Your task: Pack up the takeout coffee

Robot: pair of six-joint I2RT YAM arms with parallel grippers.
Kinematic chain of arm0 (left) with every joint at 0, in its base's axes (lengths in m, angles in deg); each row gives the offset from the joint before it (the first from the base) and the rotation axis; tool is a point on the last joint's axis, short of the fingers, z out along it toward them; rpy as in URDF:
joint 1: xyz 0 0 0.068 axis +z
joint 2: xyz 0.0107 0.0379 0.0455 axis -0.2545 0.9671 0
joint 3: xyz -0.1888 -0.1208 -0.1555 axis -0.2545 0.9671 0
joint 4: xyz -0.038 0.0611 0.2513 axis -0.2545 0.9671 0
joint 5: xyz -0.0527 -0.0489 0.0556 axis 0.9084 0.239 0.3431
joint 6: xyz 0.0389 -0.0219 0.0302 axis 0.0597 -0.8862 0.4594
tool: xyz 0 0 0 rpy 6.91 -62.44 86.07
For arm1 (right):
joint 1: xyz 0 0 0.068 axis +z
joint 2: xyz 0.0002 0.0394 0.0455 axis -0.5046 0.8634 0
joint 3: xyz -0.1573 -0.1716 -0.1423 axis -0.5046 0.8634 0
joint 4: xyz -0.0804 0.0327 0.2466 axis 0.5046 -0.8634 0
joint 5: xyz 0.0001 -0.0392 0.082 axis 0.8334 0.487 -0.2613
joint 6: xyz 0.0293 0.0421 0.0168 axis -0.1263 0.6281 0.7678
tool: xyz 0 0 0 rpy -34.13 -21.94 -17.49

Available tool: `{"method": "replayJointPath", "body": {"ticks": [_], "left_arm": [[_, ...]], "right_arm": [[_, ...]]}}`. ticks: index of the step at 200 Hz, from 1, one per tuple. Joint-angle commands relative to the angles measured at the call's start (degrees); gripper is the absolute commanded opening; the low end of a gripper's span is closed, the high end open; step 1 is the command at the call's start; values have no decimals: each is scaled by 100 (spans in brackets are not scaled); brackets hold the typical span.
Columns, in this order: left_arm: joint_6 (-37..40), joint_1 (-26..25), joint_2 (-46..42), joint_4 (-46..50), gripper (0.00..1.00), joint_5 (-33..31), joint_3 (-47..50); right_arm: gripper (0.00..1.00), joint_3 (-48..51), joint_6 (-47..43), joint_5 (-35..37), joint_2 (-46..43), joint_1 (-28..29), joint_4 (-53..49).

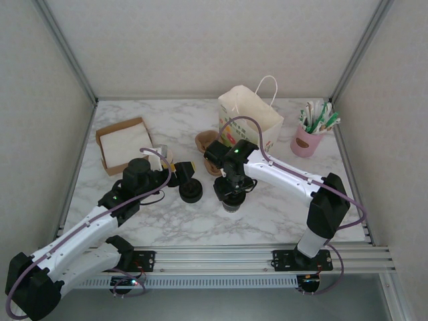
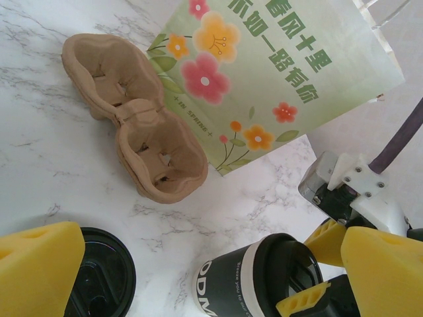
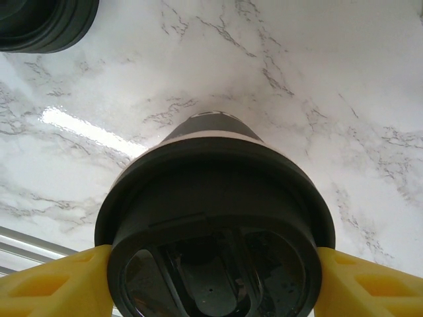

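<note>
Right wrist: right claw (image 3: 211,285) tight on the takeout coffee (image 3: 215,198)

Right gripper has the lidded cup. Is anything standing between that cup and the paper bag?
Nothing visible does. Bare marble lies between the takeout coffee and the paper bag; the cardboard cup carrier sits left of that line.

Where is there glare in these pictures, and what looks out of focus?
Right wrist view: a bright streak of glare on the marble table, left of the takeout coffee. Left wrist view: the yellow fingers near the lens are soft, the paper bag sharp. Top external view: even light, only faint shadows.
</note>
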Motion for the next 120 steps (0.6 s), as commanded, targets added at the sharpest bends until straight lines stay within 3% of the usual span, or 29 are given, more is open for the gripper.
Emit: {"method": "replayJointPath", "body": {"ticks": [1,120], "left_arm": [[23,-37,-44,-216,100,-56,79],[-4,-37,-15,-237,100,-39,72]], "right_arm": [[70,103,67,-41,-84,-33,45],[70,92,163,147,-239,-34,-97]]}}
